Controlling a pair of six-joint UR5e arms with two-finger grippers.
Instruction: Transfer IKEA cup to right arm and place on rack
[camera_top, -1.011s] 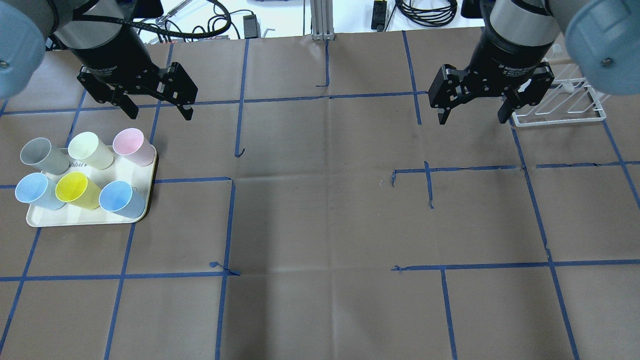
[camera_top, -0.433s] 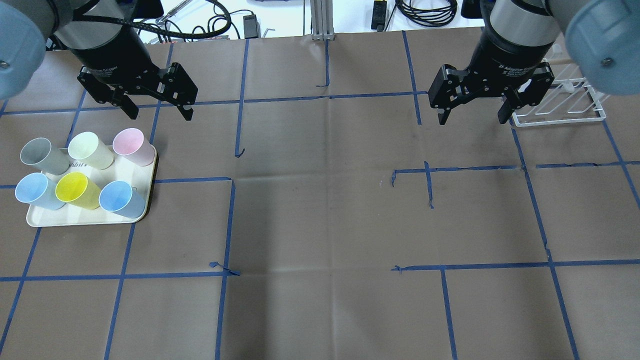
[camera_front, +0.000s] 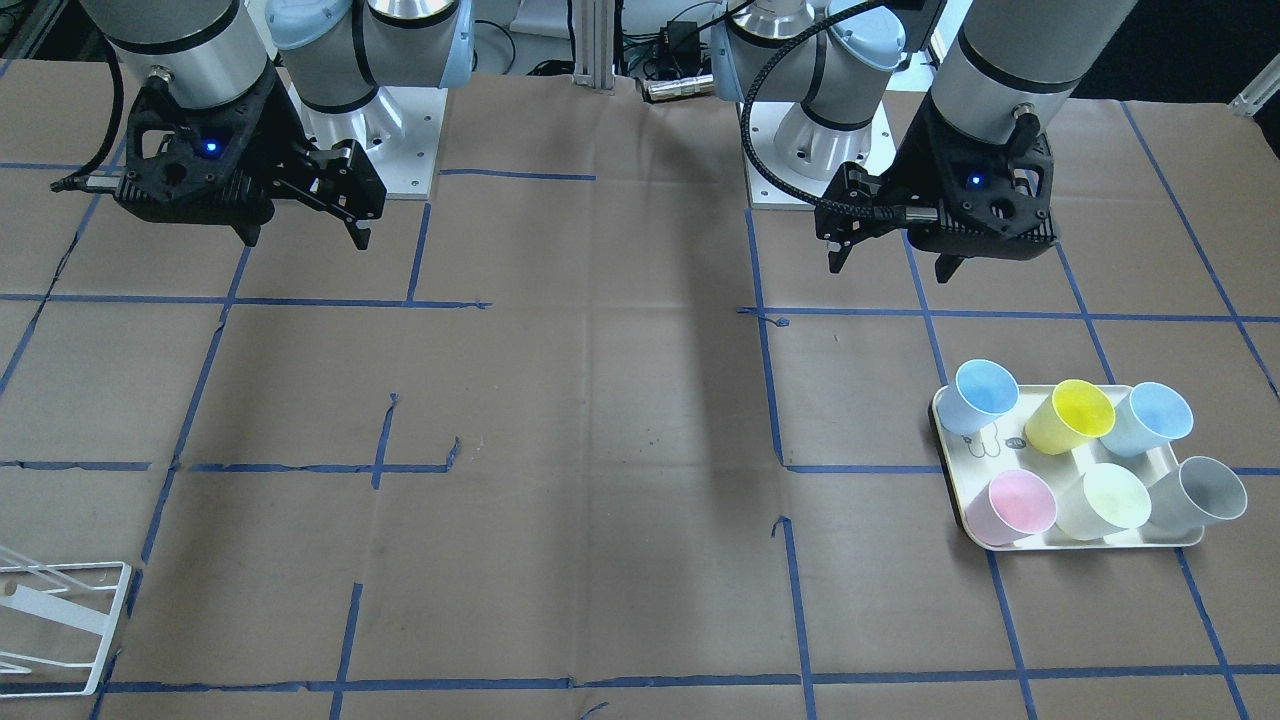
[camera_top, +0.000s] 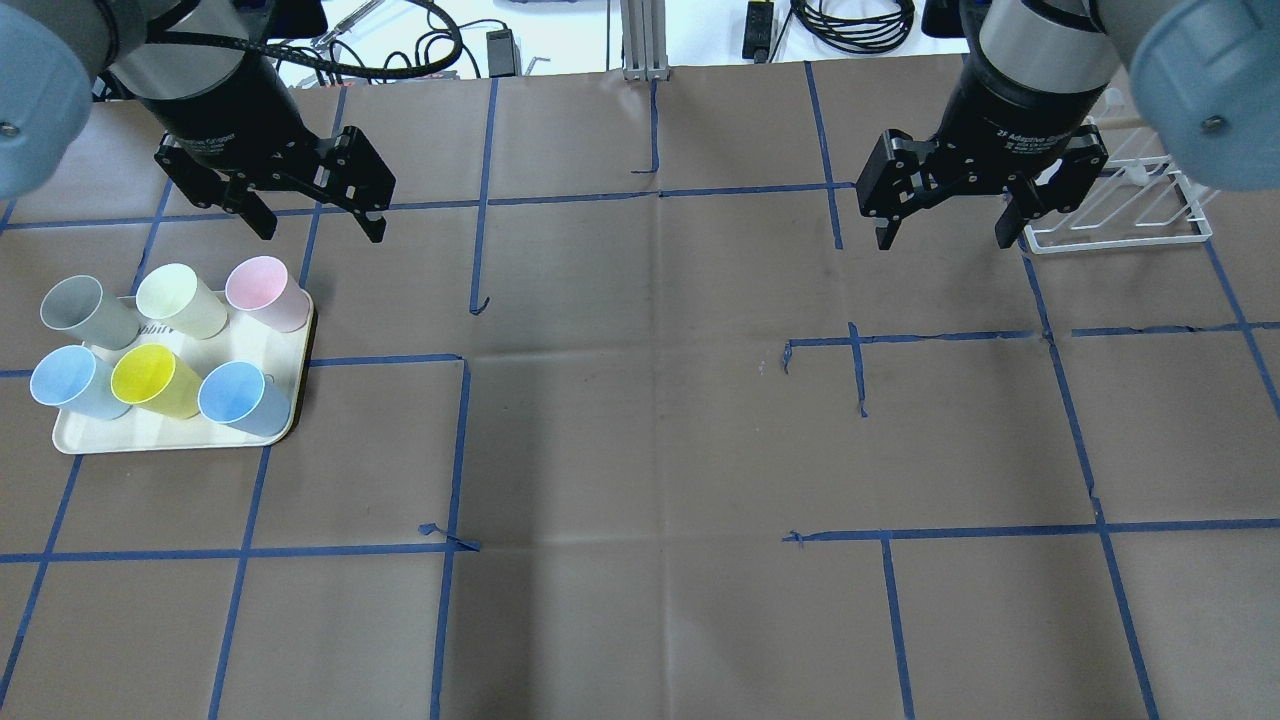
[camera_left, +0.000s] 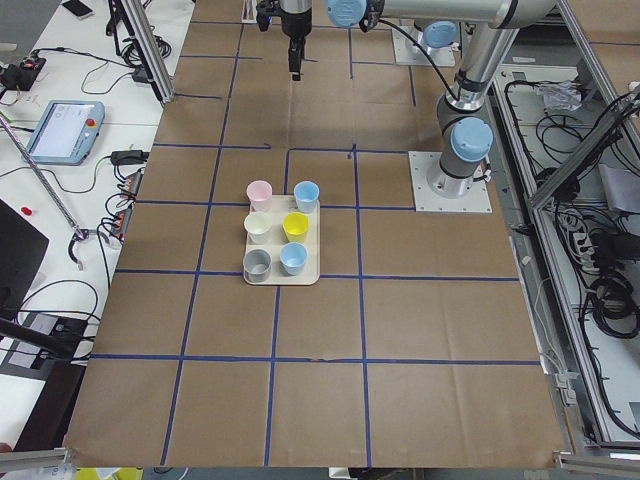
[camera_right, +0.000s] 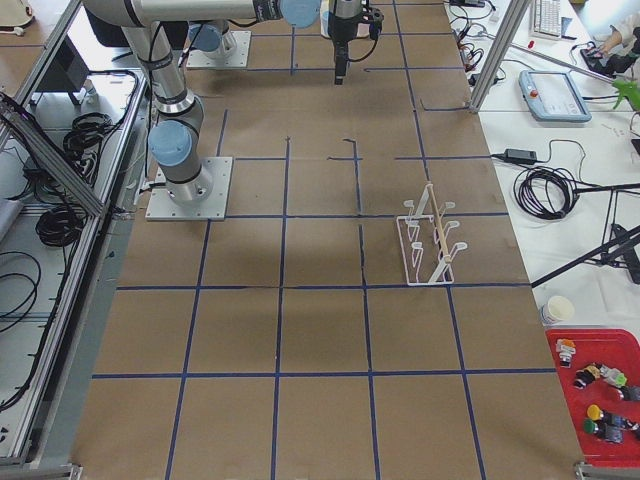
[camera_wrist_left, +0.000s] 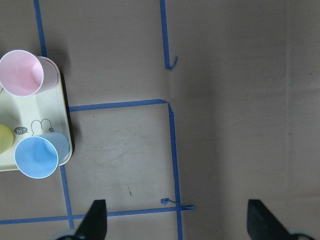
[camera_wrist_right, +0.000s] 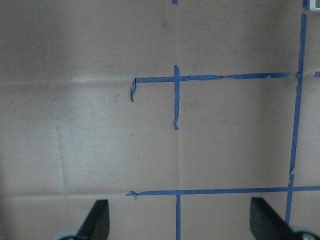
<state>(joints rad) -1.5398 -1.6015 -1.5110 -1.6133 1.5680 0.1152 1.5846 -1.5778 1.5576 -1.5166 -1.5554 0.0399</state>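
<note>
Nothing is picked yet: the left fingers (camera_top: 372, 222) and right fingers (camera_top: 886, 230) hang wide open, empty, above the bench (camera_top: 640, 400). The cups (camera_top: 150, 375) stand on their tray (camera_top: 170, 440) near the left arm, with the rack (camera_top: 1150, 205) beside the right. Next, I reckon, the left must descend onto one cup.

A brown tabletop (camera_top: 640, 450) gridded with blue tape (camera_top: 560, 199), a cream tray (camera_top: 160, 438), pink cup (camera_top: 262, 290), yellow cup (camera_top: 150, 378), grey cup (camera_top: 78, 308), a white rack (camera_top: 1125, 212).
</note>
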